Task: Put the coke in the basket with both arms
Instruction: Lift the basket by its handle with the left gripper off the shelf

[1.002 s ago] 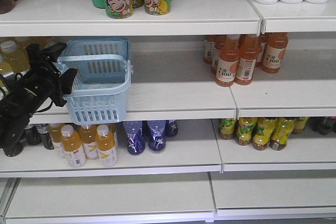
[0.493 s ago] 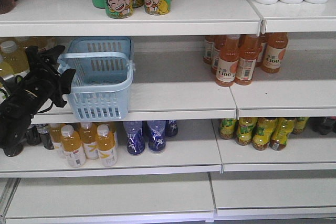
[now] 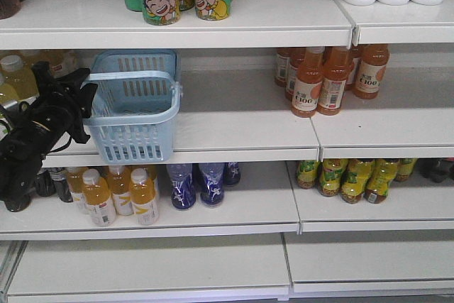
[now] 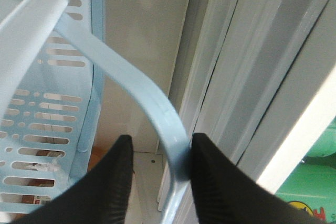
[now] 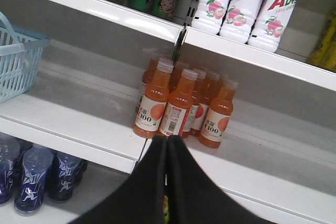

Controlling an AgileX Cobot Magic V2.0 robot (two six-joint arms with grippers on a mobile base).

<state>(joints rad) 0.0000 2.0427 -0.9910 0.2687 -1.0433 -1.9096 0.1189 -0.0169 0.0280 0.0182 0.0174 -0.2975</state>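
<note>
1. My left end effector (image 4: 161, 142) brackets the flat handle (image 4: 139, 90) of the light blue basket (image 3: 131, 143). Its jaws are narrowly apart: the strap touches one jaw and clears the other, so nothing is clamped.
2. The basket sits upright at the left end of the middle shelf (image 3: 241, 129), mouth up.
3. My right end effector (image 5: 168, 142) is pinched closed on nothing. It faces orange drink bottles (image 5: 178, 106), with the basket well off to its left.
4. I can find no red-capped coke in any view. The dark bottles (image 3: 436, 168) at the far right of the lower shelf are too small to identify, so the coke's bearing and axis stay unknown. I judge my free right arm should fetch it.
5. Only the left wrist view shows the gap at the handle, and the front and right wrist views show the basket seated on the shelf.
</note>
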